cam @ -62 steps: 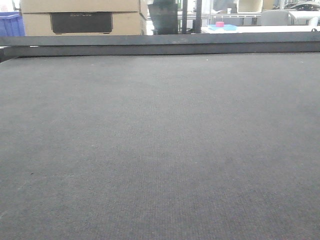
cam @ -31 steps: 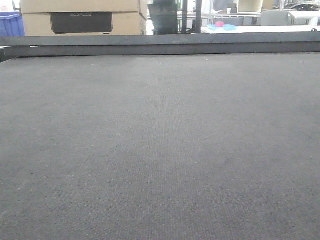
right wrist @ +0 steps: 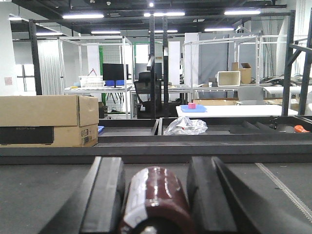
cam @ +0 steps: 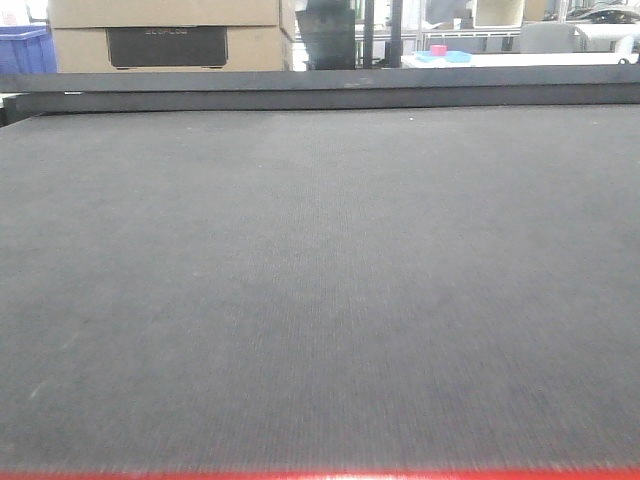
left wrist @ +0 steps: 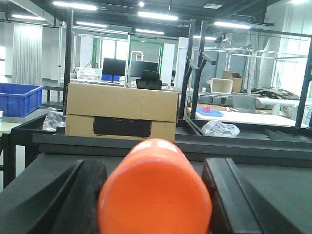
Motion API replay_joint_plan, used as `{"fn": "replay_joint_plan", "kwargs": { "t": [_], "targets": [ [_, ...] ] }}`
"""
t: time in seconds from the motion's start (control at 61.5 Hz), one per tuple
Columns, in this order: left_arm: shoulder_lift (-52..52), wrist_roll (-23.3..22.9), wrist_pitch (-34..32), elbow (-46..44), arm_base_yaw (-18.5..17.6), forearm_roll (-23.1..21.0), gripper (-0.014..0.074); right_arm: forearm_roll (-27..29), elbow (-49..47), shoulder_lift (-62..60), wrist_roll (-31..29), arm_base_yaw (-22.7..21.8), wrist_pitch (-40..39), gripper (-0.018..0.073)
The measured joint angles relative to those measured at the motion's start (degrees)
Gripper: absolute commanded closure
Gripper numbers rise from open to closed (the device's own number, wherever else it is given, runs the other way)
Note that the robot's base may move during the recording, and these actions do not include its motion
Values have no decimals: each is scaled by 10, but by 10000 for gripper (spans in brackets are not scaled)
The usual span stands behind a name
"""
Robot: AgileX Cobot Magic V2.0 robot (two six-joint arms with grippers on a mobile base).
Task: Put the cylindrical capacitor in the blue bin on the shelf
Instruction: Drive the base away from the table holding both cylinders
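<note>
In the left wrist view my left gripper [left wrist: 154, 168] is shut on an orange cylindrical capacitor [left wrist: 155, 195], whose round end faces the camera between the two black fingers [left wrist: 73, 195]. In the right wrist view my right gripper [right wrist: 155, 165] is shut on a glossy dark red cylindrical capacitor [right wrist: 156, 200] between its black fingers [right wrist: 105, 195]. Both are held low over the dark grey mat table [cam: 320, 280]. Neither gripper shows in the front view. A blue bin [left wrist: 19, 97] stands far left beyond the table, also in the front view [cam: 22, 50]. The steel shelf is out of view.
A cardboard box [left wrist: 121, 111] sits past the table's raised black far rail [cam: 320, 90]. A crumpled plastic bag [right wrist: 185, 126] lies behind the rail. A white table with a small pink and blue object [right wrist: 192, 107] and metal frames stand farther back. The table's red front edge [cam: 320, 474] shows.
The front view has shifted slightly: the table's red front edge has come into view at the bottom and the background sits a little lower and to the right.
</note>
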Motion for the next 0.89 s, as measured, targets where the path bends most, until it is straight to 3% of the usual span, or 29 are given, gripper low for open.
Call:
{"fn": "replay_joint_plan", "kwargs": {
  "t": [0.894],
  "targets": [
    [0, 0, 0, 0, 0, 0, 707, 0, 0, 0, 0, 0, 0, 722]
  ]
}}
